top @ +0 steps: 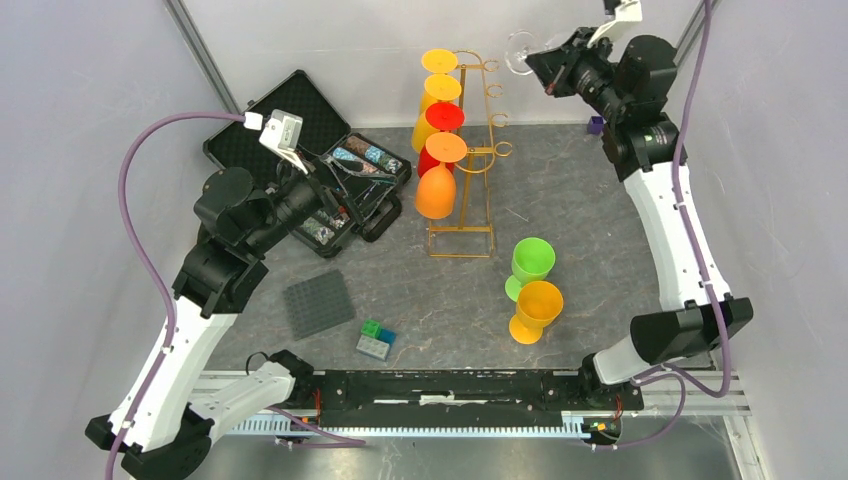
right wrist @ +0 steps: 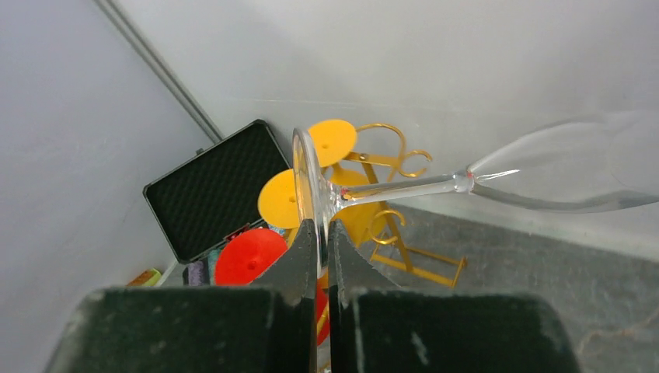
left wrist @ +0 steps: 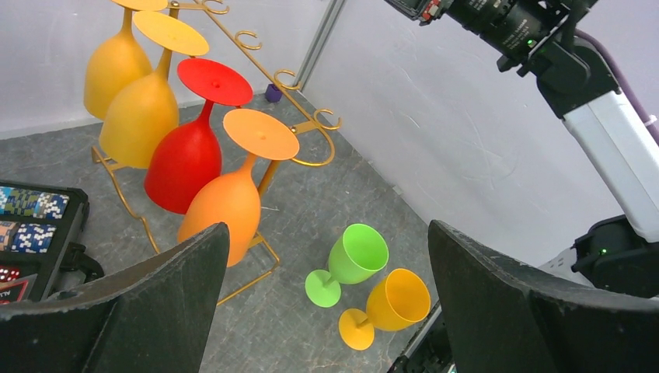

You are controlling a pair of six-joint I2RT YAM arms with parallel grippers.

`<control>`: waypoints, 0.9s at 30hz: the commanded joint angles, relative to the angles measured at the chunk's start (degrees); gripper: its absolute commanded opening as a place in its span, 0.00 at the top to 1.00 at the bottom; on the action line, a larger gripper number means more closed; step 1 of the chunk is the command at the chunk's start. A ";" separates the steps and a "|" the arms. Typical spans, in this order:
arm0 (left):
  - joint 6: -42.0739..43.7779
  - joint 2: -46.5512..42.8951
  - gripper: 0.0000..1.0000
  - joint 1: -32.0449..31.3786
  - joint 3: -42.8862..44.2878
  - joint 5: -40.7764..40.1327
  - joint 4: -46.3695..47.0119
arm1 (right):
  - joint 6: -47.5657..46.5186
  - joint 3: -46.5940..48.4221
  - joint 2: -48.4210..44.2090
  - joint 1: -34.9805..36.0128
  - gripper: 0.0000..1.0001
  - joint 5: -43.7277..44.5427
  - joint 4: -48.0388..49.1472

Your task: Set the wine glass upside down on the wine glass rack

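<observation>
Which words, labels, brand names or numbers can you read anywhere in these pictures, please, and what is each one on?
No text can be read in any view.
Packets in the black case: printed patterns only, too small and blurred to read.
Small green and blue box: any marking is too small to read.
Clear wine glass: no marking shows.

No legible writing anywhere

The patterned packs (top: 362, 155) inside the open black case (top: 290, 125), left of the wine glass rack (top: 489, 190), carry blue, white and dark print, too small and blurred to tell letters from pattern. The same holds in the left wrist view.
</observation>
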 commanded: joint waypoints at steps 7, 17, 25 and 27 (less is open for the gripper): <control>0.17 -0.72 0.00 -0.15 -0.83 -0.79 -0.60 | 24.73 -7.70 0.82 -9.12 1.00 -11.26 12.22; -0.74 -1.05 0.00 -0.18 -1.73 -1.13 -1.57 | 36.53 -10.80 5.75 -11.70 1.00 -17.88 17.06; -1.23 -0.46 0.00 -0.15 -1.50 -0.79 -1.42 | 39.47 -11.30 7.70 -11.67 1.00 -17.51 14.86; -1.32 -0.34 0.00 -0.16 -1.44 -0.79 -1.42 | 40.03 -11.62 8.07 -11.60 1.00 -17.49 14.64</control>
